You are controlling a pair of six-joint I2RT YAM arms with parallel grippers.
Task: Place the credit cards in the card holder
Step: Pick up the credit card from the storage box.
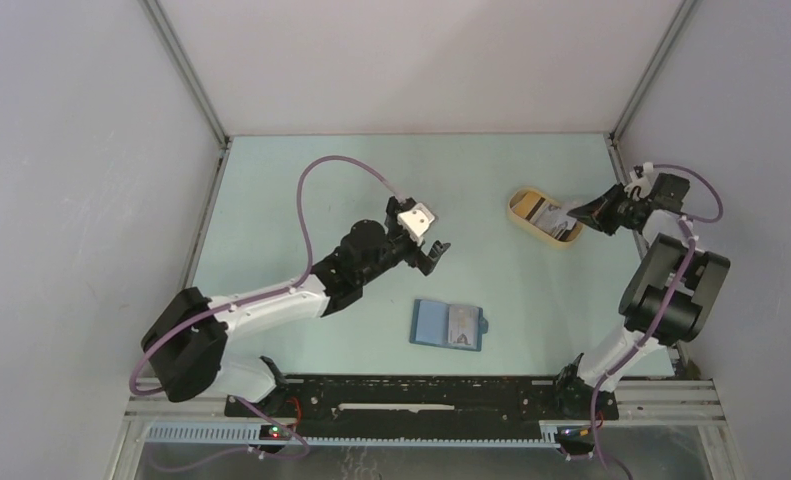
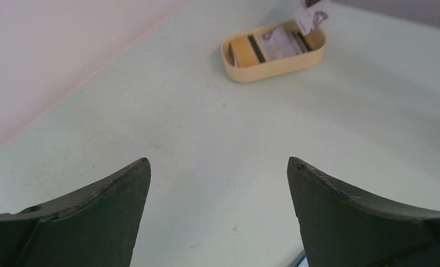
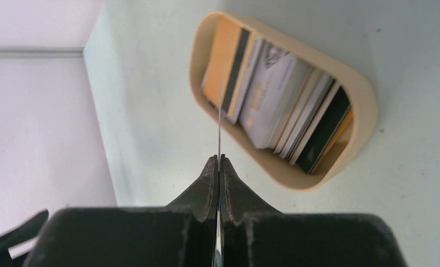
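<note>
Your right fingers pinch one credit card edge-on above the tan tray. It looks thin, stiff and slick, so hold its end firmly. Your left fingers stand spread, and the card holder lies open on the worktop.

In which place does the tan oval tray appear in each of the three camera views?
Top external: right of centre, toward the far side, the tan oval tray lies just before the right pincer.
Left wrist: top, slightly right of centre.
Right wrist: upper right, beyond the shut right pincer.
Shared landmark: the orange card with a dark stripe at one end of the tray, clear in both wrist views.
</note>
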